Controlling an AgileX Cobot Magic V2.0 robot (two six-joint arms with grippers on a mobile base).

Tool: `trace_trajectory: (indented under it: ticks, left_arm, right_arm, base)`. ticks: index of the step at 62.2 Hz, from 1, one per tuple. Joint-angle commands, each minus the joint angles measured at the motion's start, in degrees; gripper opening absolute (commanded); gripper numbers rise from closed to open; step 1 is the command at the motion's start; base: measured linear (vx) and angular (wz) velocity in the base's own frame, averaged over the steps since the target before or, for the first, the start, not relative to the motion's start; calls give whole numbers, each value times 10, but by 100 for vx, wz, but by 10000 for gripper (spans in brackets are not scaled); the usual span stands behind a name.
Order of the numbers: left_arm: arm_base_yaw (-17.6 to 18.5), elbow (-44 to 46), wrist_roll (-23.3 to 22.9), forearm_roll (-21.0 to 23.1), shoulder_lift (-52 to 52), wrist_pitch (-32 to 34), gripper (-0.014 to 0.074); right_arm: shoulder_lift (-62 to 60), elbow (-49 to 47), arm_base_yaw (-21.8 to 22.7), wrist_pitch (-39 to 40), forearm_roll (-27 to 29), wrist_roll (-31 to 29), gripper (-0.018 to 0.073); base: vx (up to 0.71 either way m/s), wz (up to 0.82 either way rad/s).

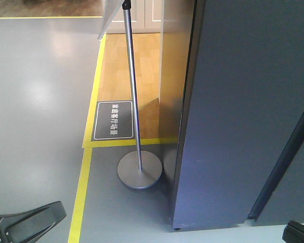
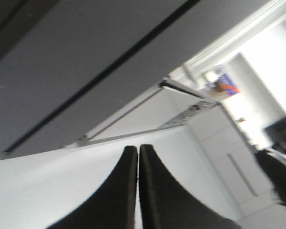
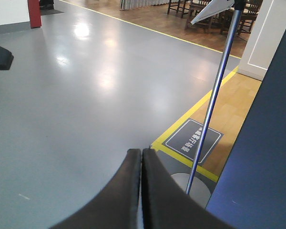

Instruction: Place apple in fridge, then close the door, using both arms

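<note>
Fridge (image 1: pixel 243 111): 1, tall dark grey, fills right side of front view; outside only, no white interior seen, so door looks shut or nearly.
Apple: 0 in any view; can't tell where it is.
Left gripper (image 2: pixel 138 157): jaws pressed together, nothing between; grey fridge panels above and ahead of it.
Right gripper (image 3: pixel 141 160): jaws together, empty; fridge wall just to its right, aimed along the floor (image 3: pixel 62 105).
Nearer arm: judged right, but close call.
Other: 1 sign stand (image 1: pixel 139 169), 1 floor plaque (image 1: pixel 113 120), both left of fridge.
</note>
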State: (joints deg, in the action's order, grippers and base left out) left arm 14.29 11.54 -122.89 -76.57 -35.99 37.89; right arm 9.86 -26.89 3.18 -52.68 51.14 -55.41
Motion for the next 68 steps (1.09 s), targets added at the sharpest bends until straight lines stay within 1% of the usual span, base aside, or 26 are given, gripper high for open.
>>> trace_trajectory:
  ticks: [1,7,13,22,25,30,33,38,39,41,42,44,45,46,47,49,50,53,54,55,56,57,59,63,67,68]
  left_arm:
    - [2,13,-5,68,-1,47,-7]
    - [2,13,-5,97,-1,55,-7]
    - [2,13,-5,156,-1,52,-7]
    - [2,13,-5,305,-1,51,-7]
    - [2,13,-4,345,-2,51,-7]
    - [2,13,12,377,-4,44,-7]
    - [2,13,40,383,-4,30,-7]
    - [2,13,139,383,-4,-12,-7]
    - [2,13,177,383,-4,-25,-7]
    - [2,13,233,384,-4,-44,-7]
    - [2,13,279,389,-4,-60,-7]
    - [2,13,342,400,-4,-83,-7]
    - [2,13,392,414,-4,-94,-7]
    - [2,13,425,425,-4,-106,-7]
    - [2,13,473,447,-4,-123,-7]
    - [2,13,537,483,-4,-146,-7]
    - [2,13,584,514,-4,-162,-7]
    - [2,13,676,580,-2,-204,-7]
    - [2,13,721,613,-2,-224,-7]
    - [2,13,751,632,0,-237,-7]
    - [2,13,780,649,3,-252,-7]
    - [2,13,823,669,6,-273,-7]
    - [2,13,888,686,14,-300,-7]
    - [2,12,994,698,40,-358,-7]
    - [2,4,1056,699,74,-389,-7]
    - [2,1,1063,699,82,-392,-7]
  right_arm:
    - [8,-13,1,26,25,0,-6]
    - [8,-13,1,26,25,0,-6]
    - [8,-13,1,26,25,0,-6]
    - [8,-13,1,26,25,0,-6]
    - [8,-13,1,26,25,0,-6]
    - [8,-13,1,26,25,0,-6]
    - [8,-13,1,26,25,0,-6]
    - [8,-13,1,26,25,0,-6]
    - [8,-13,1,26,25,0,-6]
    - [8,-13,1,26,25,0,-6]
    - [8,-13,1,26,25,0,-6]
    - [8,-13,1,26,25,0,-6]
    - [8,-13,1,26,25,0,-6]
    - [8,-13,1,26,25,0,-6]
    - [8,-13,1,26,25,0,-6]
    - [8,-13,1,26,25,0,-6]
    - [8,-13,1,26,25,0,-6]
    - [8,-13,1,26,25,0,-6]
    - [8,-13,1,26,25,0,-6]
    - [8,-13,1,26,25,0,-6]
    - [8,-13,1,26,25,0,-6]
    - [8,-13,1,26,25,0,-6]
    - [8,-13,1,26,25,0,-6]
    - [8,-13,1,26,25,0,-6]
    - [8,-13,1,26,25,0,-6]
    - [8,-13,1,26,25,0,-6]
  base:
    - [0,0]
    - [0,0]
    - [0,0]
    - [0,0]
    - [0,0]
    - [0,0]
    - [0,0]
    - [0,0]
    - [0,0]
    - [0,0]
    - [0,0]
    - [0,0]
    - [0,0]
    - [0,0]
    - [0,0]
    - [0,0]
    - [0,0]
    - [0,0]
    - [0,0]
    - [0,0]
    - [0,0]
    - [0,0]
    - [0,0]
    - [0,0]
    - [0,0]
    - [0,0]
